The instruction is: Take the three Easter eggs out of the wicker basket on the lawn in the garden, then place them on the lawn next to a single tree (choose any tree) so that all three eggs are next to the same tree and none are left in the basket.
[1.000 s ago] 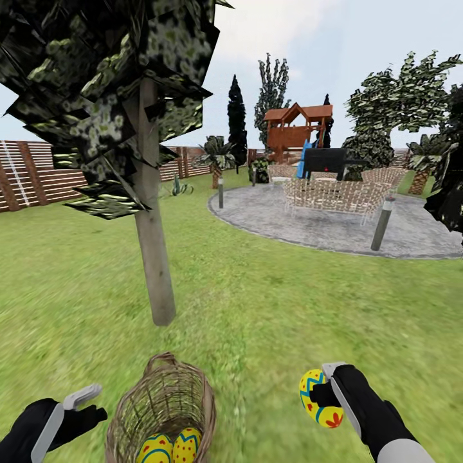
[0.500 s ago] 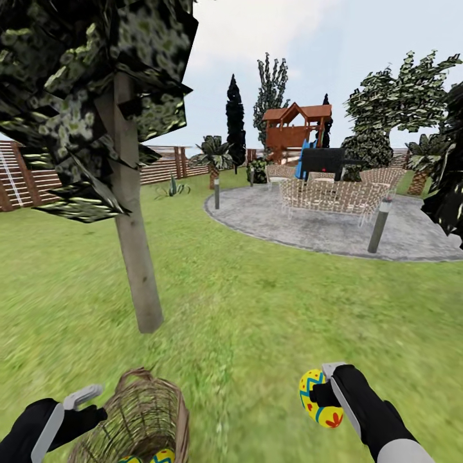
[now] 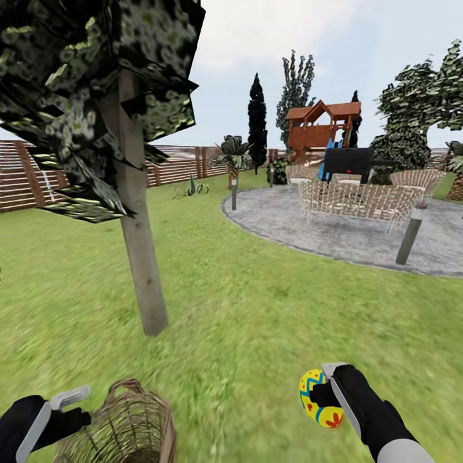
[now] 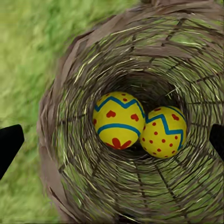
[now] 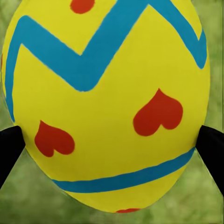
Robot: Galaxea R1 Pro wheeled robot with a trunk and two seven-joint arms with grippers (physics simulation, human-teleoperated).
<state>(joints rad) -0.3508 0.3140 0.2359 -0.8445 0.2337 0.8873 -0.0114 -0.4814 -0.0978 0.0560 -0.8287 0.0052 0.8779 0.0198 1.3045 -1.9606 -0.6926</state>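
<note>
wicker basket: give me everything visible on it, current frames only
The wicker basket is brown, round and loosely woven, grass showing through its gaps, with a small loop handle on the rim. It sits upright on the lawn, short of the tree, beside the left end effector, which is apart from it. In the left wrist view two Easter eggs lie touching at its bottom.

Right gripper (image 3: 325, 393) at lower right of the head view, fingers clamped on either side of an egg (image 3: 319, 399) — white forearm running off the bottom edge. Left gripper (image 3: 71, 405) at lower left, black fingertips (image 4: 9, 144) spread wide apart — nothing held between them.
</note>
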